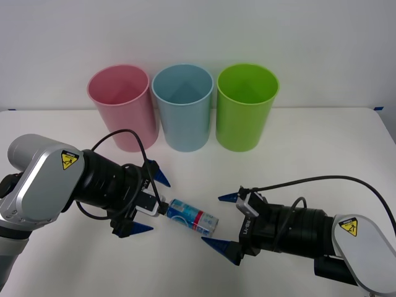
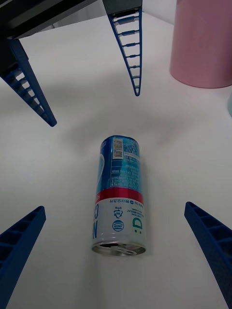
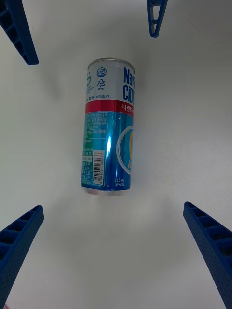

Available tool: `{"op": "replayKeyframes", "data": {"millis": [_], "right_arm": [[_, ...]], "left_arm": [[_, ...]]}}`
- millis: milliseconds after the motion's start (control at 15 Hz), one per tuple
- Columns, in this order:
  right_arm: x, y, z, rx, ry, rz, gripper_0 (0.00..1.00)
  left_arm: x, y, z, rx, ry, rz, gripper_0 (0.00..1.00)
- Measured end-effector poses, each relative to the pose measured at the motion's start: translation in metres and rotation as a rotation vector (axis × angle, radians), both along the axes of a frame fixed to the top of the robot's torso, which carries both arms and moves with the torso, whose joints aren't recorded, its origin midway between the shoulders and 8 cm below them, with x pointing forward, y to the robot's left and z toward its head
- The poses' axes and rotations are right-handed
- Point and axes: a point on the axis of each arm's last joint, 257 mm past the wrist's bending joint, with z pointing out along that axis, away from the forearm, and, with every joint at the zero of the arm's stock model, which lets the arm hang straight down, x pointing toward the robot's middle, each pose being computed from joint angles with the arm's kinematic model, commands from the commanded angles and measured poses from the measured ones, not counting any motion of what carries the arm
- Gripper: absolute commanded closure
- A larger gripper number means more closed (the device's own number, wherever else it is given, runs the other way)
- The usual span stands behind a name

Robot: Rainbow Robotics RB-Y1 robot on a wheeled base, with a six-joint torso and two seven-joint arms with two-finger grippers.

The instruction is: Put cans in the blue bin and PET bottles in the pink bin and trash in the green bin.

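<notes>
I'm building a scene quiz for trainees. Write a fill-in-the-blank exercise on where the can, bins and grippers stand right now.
1. The can lies on its ____ on the table.
2. Of the three bins, the blue bin stands in the ____.
3. The left gripper and right gripper flank the can, both with fingers ____.
4. The bin on the robot's left is the ____ bin; the green bin is opposite.

Missing words: side; middle; open; pink

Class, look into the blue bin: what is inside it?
The blue bin shows only its bare inner wall; its bottom is hidden. The can lies on the table.
</notes>
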Motion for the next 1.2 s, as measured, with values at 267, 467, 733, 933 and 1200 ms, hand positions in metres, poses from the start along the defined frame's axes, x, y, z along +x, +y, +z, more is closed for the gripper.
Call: {"op": "replayKeyframes", "data": {"millis": [267,467,733,933,1200], "right_arm": [[0.0000,0.0000,0.0000,0.000,0.000,0.000,0.00],[0.0000,0.0000,0.0000,0.000,0.000,0.000,0.00],[0.0000,0.0000,0.0000,0.000,0.000,0.000,0.00],[0.0000,0.0000,0.0000,0.000,0.000,0.000,0.00],[0.0000,0.0000,0.0000,0.000,0.000,0.000,0.00]], "left_arm": [[0.0000,0.0000,0.0000,0.000,0.000,0.000,0.00],[0.0000,0.0000,0.0000,0.000,0.000,0.000,0.00],[0.0000,0.0000,0.0000,0.000,0.000,0.000,0.00],[0.0000,0.0000,0.0000,0.000,0.000,0.000,0.00],[0.0000,0.0000,0.0000,0.000,0.000,0.000,0.00]]}}
